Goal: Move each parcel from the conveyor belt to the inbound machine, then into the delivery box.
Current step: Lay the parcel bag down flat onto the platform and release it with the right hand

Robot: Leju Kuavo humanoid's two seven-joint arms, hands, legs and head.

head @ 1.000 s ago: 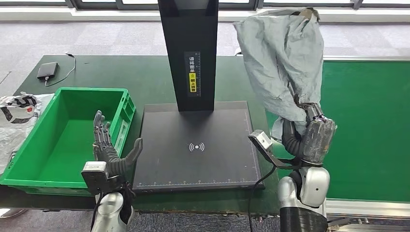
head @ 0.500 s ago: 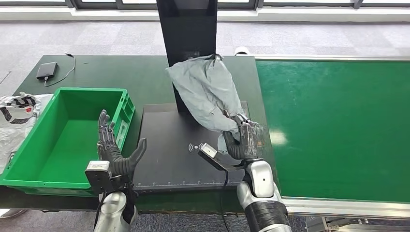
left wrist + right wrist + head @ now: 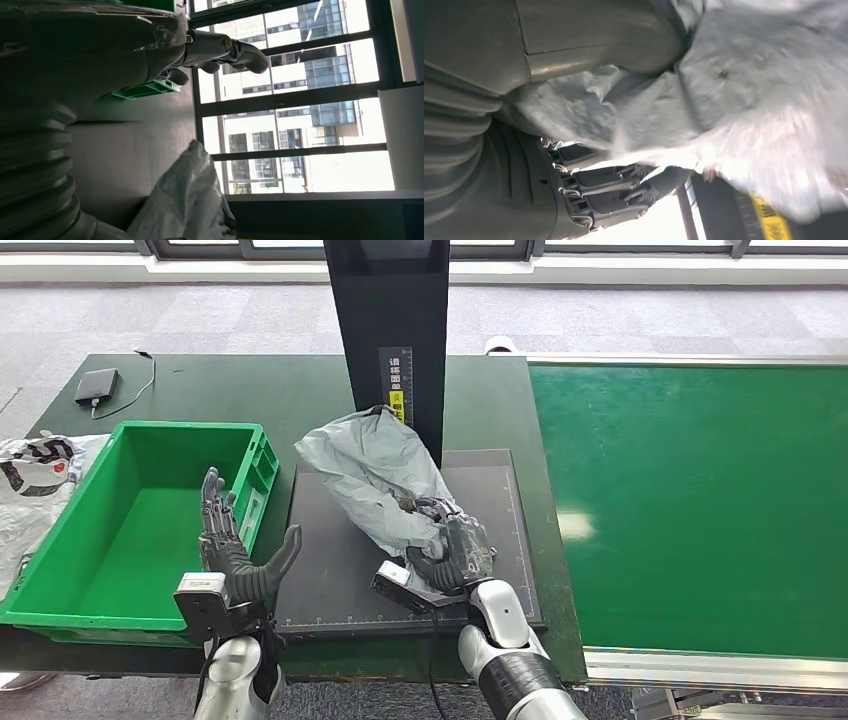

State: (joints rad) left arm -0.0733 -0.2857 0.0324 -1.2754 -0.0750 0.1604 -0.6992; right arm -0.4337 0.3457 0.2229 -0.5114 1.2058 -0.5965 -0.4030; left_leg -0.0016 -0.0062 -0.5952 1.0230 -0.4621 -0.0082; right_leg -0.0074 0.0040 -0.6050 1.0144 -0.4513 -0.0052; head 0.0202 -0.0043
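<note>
Beside the green delivery box (image 3: 90, 570), the left hand (image 3: 232, 555) holds nothing, fingers (image 3: 212, 502) spread wide and upright. On the inbound machine (image 3: 330, 585), the right hand (image 3: 452, 552) lets go of the grey parcel (image 3: 375, 480), fingers (image 3: 614, 185) opening.

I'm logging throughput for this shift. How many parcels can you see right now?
1. A grey bag parcel lies over the black scanner plate, being released by the right hand. The conveyor belt and green box show none.
</note>
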